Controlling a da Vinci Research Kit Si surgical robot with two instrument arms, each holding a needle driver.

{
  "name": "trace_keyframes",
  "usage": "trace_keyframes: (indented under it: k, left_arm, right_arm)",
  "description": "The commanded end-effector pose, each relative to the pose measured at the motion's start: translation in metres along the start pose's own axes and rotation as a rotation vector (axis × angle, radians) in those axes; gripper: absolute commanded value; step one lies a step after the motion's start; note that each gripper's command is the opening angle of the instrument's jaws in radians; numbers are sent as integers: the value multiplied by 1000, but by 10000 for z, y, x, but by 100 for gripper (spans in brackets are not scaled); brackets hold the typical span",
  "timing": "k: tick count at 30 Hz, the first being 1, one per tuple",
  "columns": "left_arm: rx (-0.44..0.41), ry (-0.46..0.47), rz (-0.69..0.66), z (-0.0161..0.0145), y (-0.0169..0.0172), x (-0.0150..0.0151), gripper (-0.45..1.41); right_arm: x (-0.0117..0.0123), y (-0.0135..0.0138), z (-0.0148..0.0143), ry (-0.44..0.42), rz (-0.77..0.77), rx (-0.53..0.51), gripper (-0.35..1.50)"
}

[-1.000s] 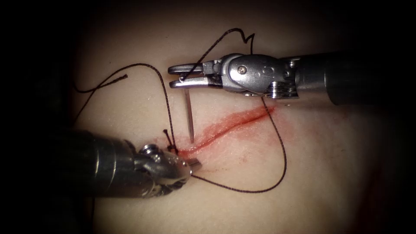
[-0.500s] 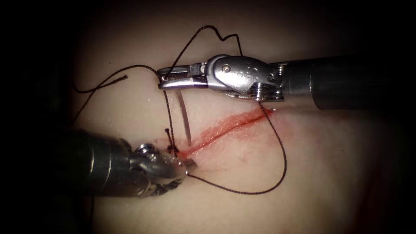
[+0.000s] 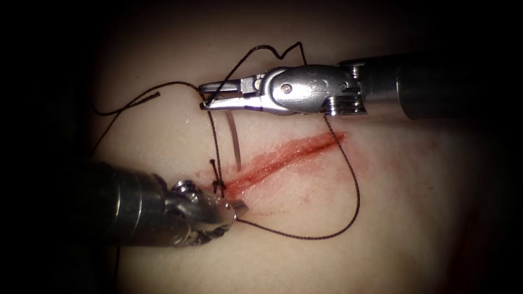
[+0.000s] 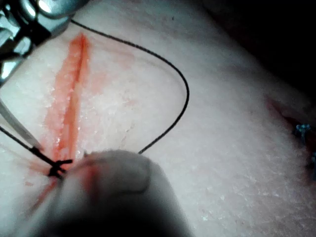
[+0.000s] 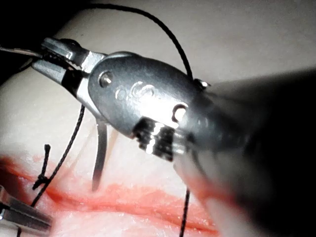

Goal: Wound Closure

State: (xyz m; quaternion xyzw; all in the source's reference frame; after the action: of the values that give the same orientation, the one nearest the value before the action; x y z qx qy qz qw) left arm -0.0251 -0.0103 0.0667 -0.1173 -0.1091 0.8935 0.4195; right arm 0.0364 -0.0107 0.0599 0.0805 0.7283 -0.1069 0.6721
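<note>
My right tool (image 3: 213, 96) reaches in over the tissue (image 3: 414, 218) and is shut on the curved needle (image 3: 234, 136) near its thread end. The needle hangs down free, and its tip hovers just above the cut (image 3: 283, 155) near the cut's left end, out of the tissue. In the right wrist view the needle (image 5: 100, 153) drops from the right tool (image 5: 49, 57) toward the red line. A knot (image 3: 218, 185) sits at the cut's left end. My left tool (image 3: 237, 209) rests shut beside it, and what it grips is hidden. Thread (image 3: 357, 201) loops right from its tip.
A free thread tail (image 3: 147, 99) lies on the tissue up left. Thread arches above the right tool (image 3: 280, 54). Red fluid stains the cut's edges (image 4: 69, 94). In the left wrist view the thread loop (image 4: 185, 94) lies on pale tissue beside the knot (image 4: 58, 169).
The right tool shifted left and rolled, carrying the needle. The needle tip rose a little away from the cut. The left tool stayed put.
</note>
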Motion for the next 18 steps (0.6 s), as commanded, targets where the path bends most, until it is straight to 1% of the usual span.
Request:
trace_keyframes:
  k: [1, 3, 8, 12, 13, 15, 18]
  left_arm:
    - [-1, 0, 2, 7, 4, 0, -35]
    - [0, 0, 2, 7, 4, 0, -37]
    - [4, -11, 7, 9, 4, -2, -40]
    - [6, -12, 7, 10, 5, -3, -42]
    - [8, -18, 7, 11, 6, -3, -42]
    - [10, -20, 6, 12, 6, -4, -43]
    - [12, -25, 6, 13, 7, -5, -45]
  right_arm:
    - [-11, -6, 10, -6, -10, 10, -35]
    - [-17, -11, 12, -10, -16, 12, -35]
    - [-28, -21, 16, -26, 84, 17, -35]
    - [-25, -17, 16, 18, 186, -69, -35]
    - [-24, -13, 15, 42, 250, -96, -35]
    - [-22, -7, 14, 44, 301, -112, -35]
    - [-20, 4, 12, 43, 325, -123, -35]
